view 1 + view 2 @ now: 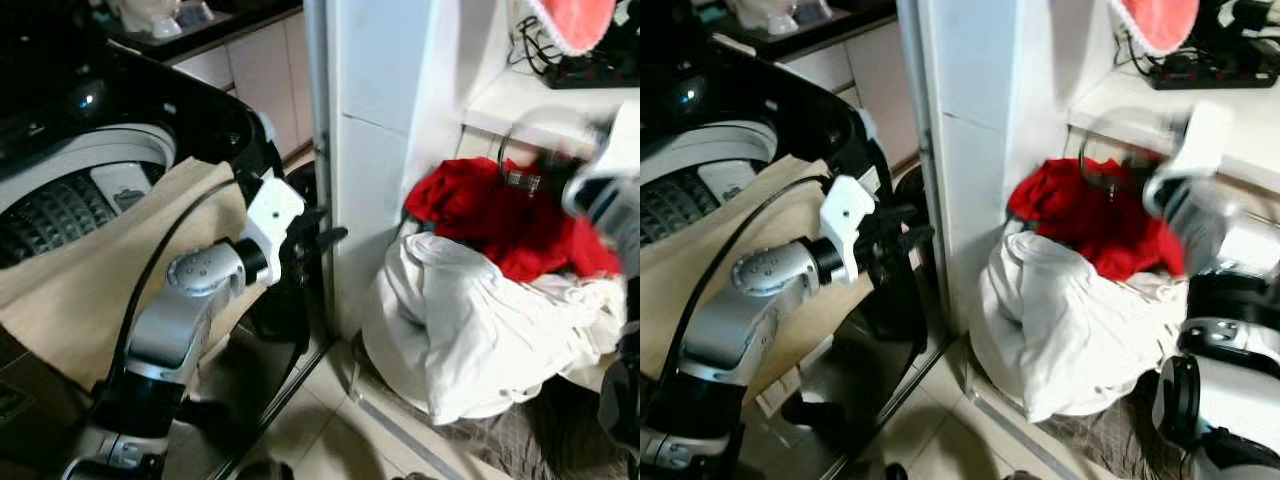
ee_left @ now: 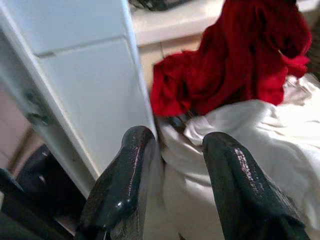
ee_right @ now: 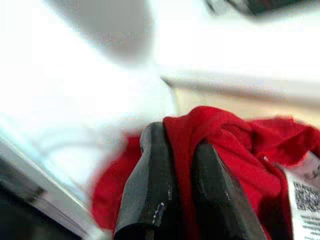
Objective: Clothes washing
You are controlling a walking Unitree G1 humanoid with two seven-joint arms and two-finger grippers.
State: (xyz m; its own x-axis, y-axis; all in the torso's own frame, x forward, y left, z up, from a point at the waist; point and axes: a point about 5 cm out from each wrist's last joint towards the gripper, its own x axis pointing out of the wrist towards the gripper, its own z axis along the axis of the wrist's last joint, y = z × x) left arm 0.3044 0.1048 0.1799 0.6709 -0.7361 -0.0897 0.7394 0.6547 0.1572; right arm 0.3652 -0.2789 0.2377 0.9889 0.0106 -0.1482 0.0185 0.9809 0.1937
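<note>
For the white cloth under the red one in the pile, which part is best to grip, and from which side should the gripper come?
Probably the raised fold at the top of the white cloth, next to the red garment: the fabric bunches there into a ridge two fingers can pinch. Come from above, on the washer side, where the open left gripper already points at it. The right gripper is shut on the red garment.

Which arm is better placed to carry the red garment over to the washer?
Right. The right gripper has its jaws shut on the red garment, while the left gripper hangs open beside the washer, holding nothing.
</note>
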